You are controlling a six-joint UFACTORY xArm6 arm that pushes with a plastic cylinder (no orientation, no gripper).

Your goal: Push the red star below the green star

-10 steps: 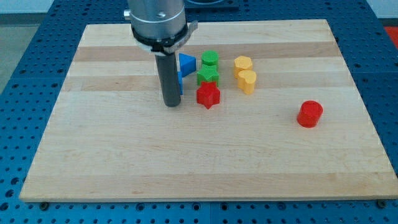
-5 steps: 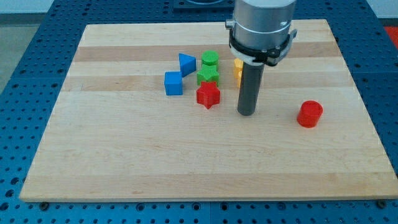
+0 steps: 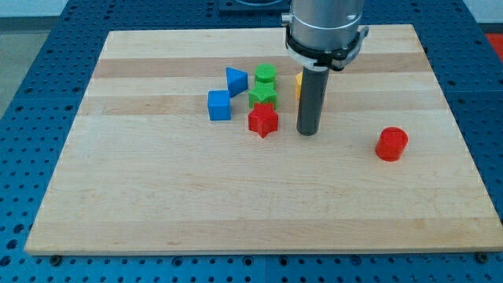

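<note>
The red star [image 3: 263, 120] lies near the board's middle, directly below the green star [image 3: 262, 96] and touching its lower edge. My tip [image 3: 307, 131] stands on the board to the right of the red star, a short gap away from it. The rod hides most of the yellow blocks [image 3: 299, 83] behind it.
A green block [image 3: 266, 75] sits just above the green star. A blue triangle [image 3: 235, 79] and a blue cube [image 3: 219, 104] lie to the left of the stars. A red cylinder [image 3: 391, 145] stands alone at the right. The wooden board [image 3: 157, 196] rests on a blue pegboard table.
My tip crossed from the left of the red star to its right, then drew slightly left and up toward it. The blocks have not moved.
</note>
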